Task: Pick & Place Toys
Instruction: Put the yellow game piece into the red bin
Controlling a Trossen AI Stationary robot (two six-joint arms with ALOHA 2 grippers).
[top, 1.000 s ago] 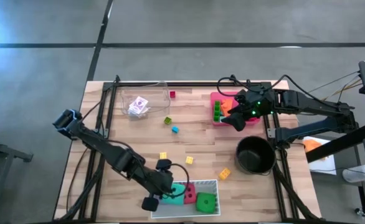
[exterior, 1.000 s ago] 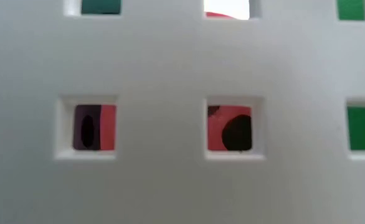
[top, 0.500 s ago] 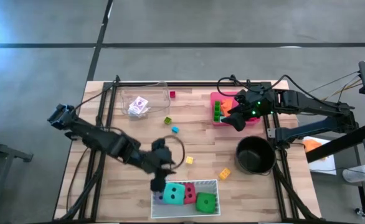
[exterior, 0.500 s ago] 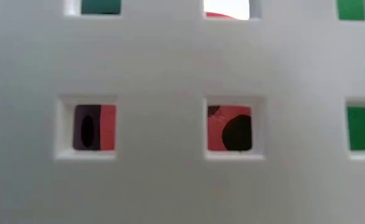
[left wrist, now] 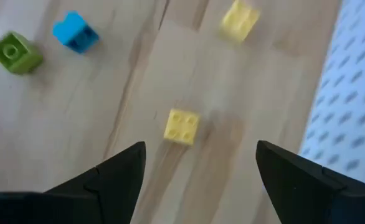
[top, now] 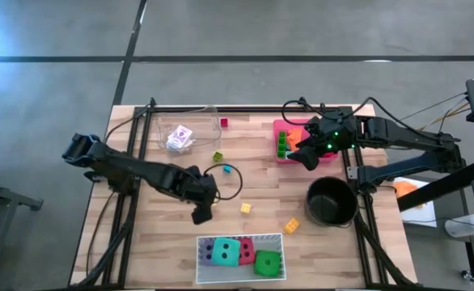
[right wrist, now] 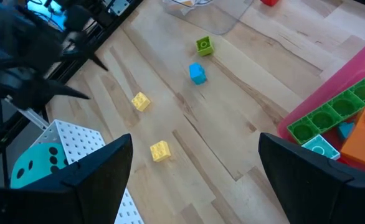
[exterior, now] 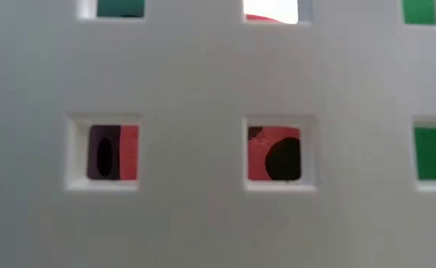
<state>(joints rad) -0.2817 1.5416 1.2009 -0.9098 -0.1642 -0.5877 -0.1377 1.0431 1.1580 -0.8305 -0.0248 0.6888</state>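
Grey concrete floor surrounds a pale wooden table (top: 172, 242) fitted with black frame rails. The left claw (top: 202, 212) hangs above the middle of the table, fingers spread wide and empty, directly over a yellow block (left wrist: 182, 126) lying on the wood. A second yellow block (left wrist: 239, 18) lies near it, with a blue block (left wrist: 75, 31) and a green block (left wrist: 15, 52) farther off. Just beside the claw, at the near edge, a white perforated tray (top: 240, 238) holds four dice: purple (top: 213, 255), teal (top: 230, 251), red (top: 247, 250) and green (top: 267, 263). The right claw (top: 307, 157) hangs open and empty over a pink tray (top: 279, 129) holding green and orange blocks. A black pot (top: 331, 201) stands nearby. A clear tray (top: 190, 123) holds cards (top: 179, 137).
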